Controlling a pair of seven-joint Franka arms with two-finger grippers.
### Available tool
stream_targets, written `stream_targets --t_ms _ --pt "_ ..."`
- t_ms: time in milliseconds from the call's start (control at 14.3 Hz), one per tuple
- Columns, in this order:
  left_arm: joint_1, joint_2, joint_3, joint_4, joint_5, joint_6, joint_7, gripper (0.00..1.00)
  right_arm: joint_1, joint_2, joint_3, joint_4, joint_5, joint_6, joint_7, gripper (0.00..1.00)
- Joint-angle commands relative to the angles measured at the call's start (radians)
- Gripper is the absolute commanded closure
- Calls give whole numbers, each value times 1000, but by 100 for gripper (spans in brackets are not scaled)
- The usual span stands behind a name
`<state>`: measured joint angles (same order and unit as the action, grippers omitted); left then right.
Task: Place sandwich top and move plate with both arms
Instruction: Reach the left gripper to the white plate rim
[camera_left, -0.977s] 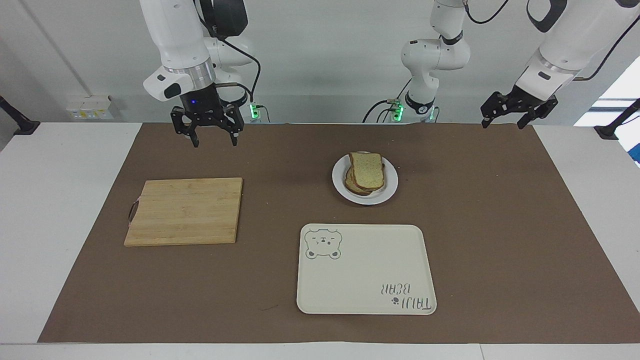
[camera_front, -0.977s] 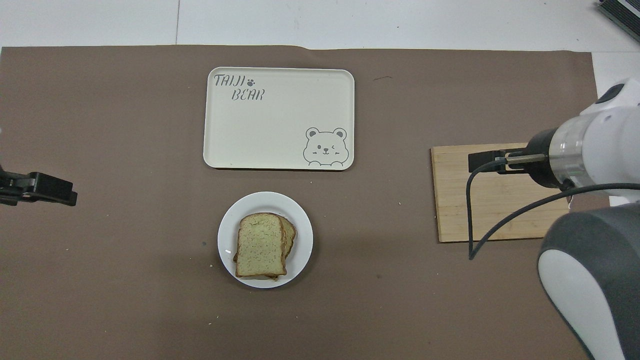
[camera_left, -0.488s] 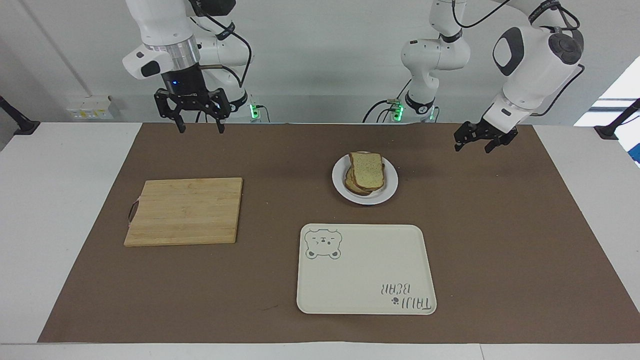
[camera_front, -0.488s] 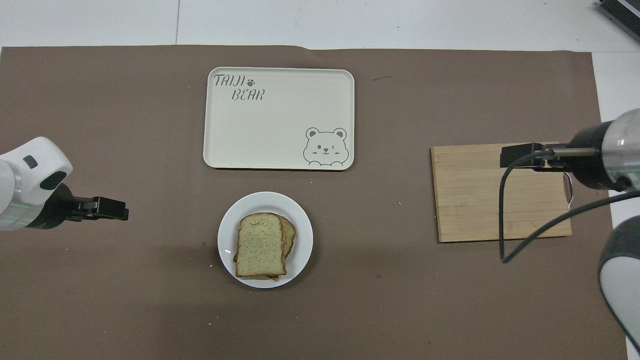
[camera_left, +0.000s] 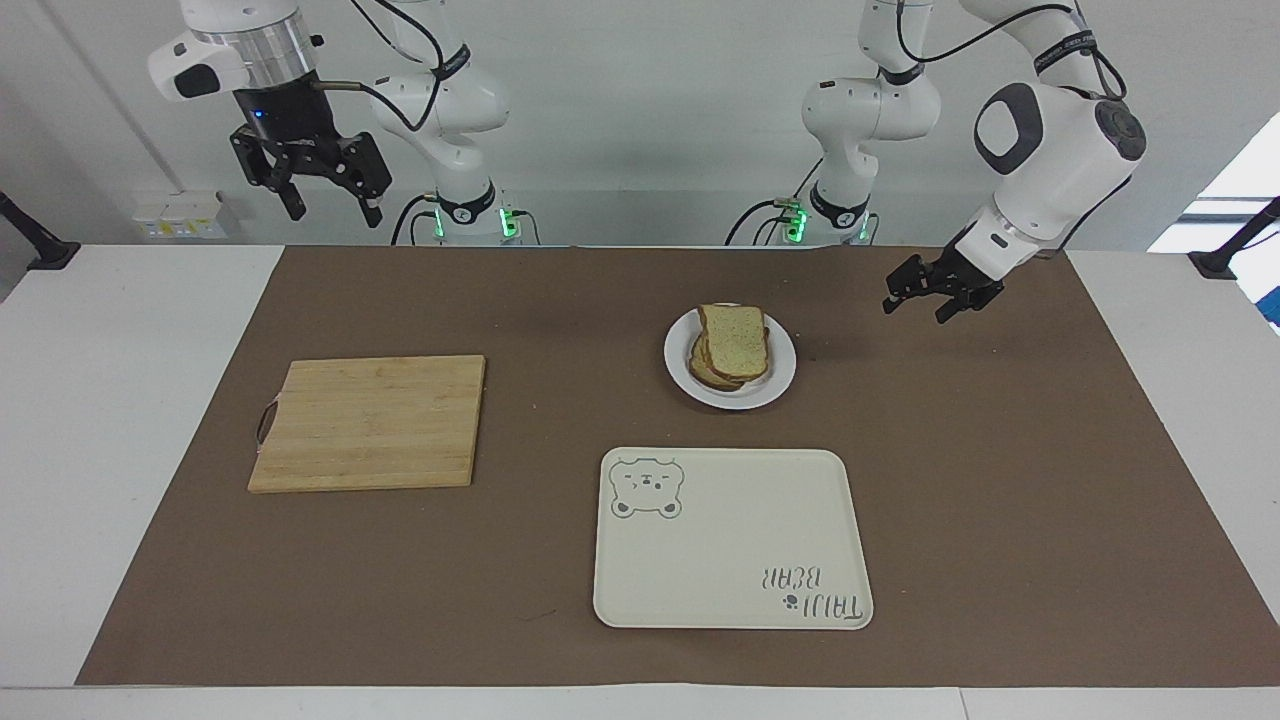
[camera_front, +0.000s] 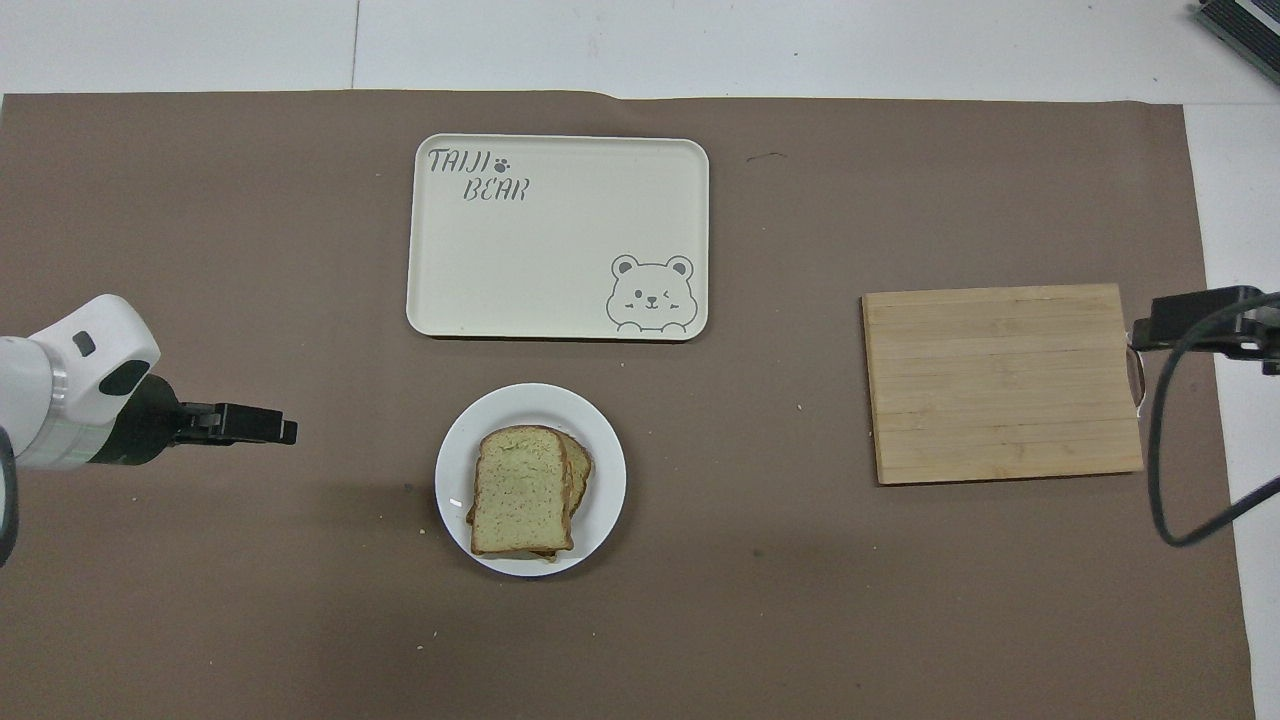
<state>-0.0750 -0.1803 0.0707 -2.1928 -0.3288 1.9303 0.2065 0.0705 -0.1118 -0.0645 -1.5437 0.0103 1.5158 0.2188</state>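
The bread slice (camera_left: 735, 340) is seen on top of the stack on the plate (camera_left: 775, 385), at the middle of the facing view. The left gripper (camera_left: 925, 300) is held open and empty over the mat (camera_left: 1000, 450), beside the plate. The right gripper (camera_left: 325, 200) is raised at the upper left, open and empty.

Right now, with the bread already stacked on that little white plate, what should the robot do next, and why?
Probably bring the left tool down beside the small round white plate. The pale speckled top slice already lies on the stack, yet the plate sits off the cream rectangular bear tray. That tool hangs open over the brown mat beside the plate; the right tool waits open, raised high.
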Motion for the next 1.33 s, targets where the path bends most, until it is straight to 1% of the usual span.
stream_targets --t_ms 0,70,279,419,488,628,698,837,977,1047,1186,1256 --pt "76 8 0 -62 -117 26 166 0 -9 -18 -53 8 -4 -45 8 0" --pt "92 18 0 -82 -153 26 227 0 -6 -35 -69 -7 -3 -48 7 0" --pt "126 53 0 -165 -329 29 400 0 -5 -35 -69 -64 -4 -34 -47 0" --pt "115 56 0 -205 -406 29 430 0 8 -37 -69 -102 -12 -10 -91 0" --pt "110 62 -2 -222 -452 27 461 0 9 -35 -60 -111 -25 29 -110 0" --pt "95 74 -3 -271 -588 32 539 0 11 -37 -57 -134 -42 78 -148 0" --pt "58 73 -2 -277 -640 36 542 0 11 -37 -54 -133 -49 83 -150 0" --pt "-1 77 -2 -278 -682 68 541 0 11 -35 -41 -131 -65 77 -150 0" --pt "-43 110 -2 -283 -739 93 550 0 12 -35 -37 -124 -62 73 -139 0" --pt "-77 111 -3 -291 -743 134 550 0 18 -37 -29 -121 -59 66 -135 0" --pt "-101 120 -3 -305 -763 176 551 0 26 -37 -26 -121 -47 73 -92 0" --pt "-103 140 -3 -305 -776 182 553 0 49 -39 -26 -121 -47 73 -43 0"
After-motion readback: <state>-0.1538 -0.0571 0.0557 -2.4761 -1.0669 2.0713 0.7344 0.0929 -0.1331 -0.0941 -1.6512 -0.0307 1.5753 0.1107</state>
